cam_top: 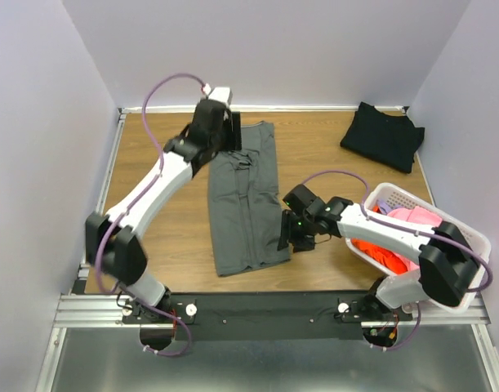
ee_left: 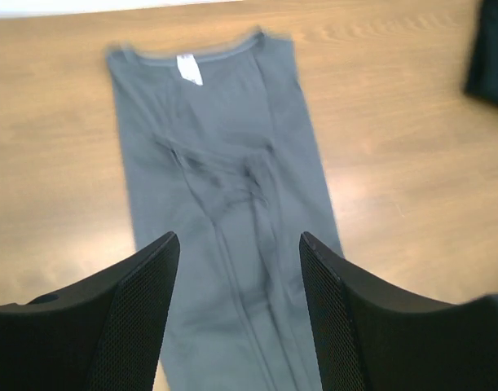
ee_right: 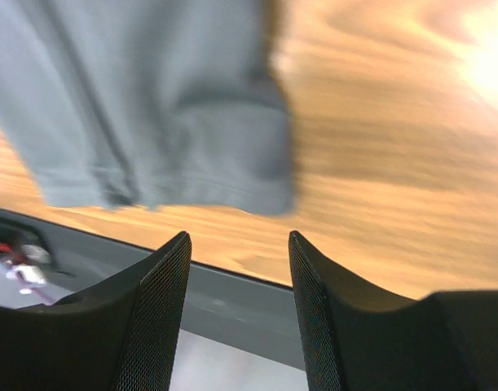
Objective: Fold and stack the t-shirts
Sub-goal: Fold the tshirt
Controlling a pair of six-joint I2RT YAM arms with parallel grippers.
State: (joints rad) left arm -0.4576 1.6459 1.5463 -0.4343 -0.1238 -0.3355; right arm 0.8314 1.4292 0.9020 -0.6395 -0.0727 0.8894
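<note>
My left claw (ee_left: 239,244): jaws apart, empty, raised over the dark grey t-shirt (ee_left: 224,163). The shirt lies below and ahead of it, a narrow strip folded lengthwise, long axis running away from my fingers to the collar end. My right claw (ee_right: 238,240): jaws apart, empty, hem just ahead; it is nearer that end. Cloth flat, creased mid-length.

Soft cloth, smooth wood
The dark grey t-shirt (cam_top: 244,204) is looking matt; the wooden surface (cam_top: 331,151) is shining smoothly.
</note>
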